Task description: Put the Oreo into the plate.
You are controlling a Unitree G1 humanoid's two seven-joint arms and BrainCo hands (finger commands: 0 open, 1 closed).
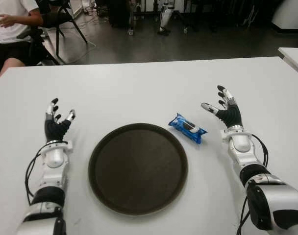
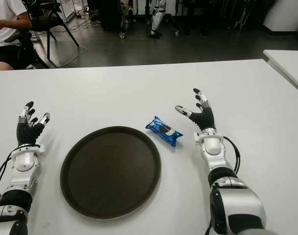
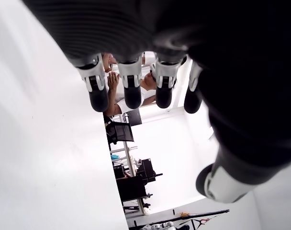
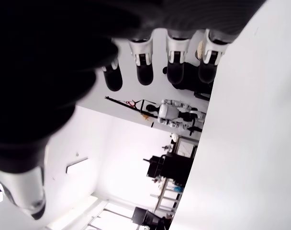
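Blue Oreo pack lies on the white table at the plate's two o'clock; right hand, fingers spread and empty, sits beside it, seemingly poised to grasp. Left hand idles open at nine o'clock.

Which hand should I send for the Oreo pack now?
Right. The right hand shows open just beside the Oreo pack, while the left hand, also open, is across the plate from it.

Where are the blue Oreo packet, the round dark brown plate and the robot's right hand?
Blue Oreo packet [image 1: 187,128]: left eye view, middle of the wrapper.
Round dark brown plate [image 1: 137,169]: left eye view, bare centre.
Right hand [image 1: 229,113]: left eye view, on the palm, fingers spread.
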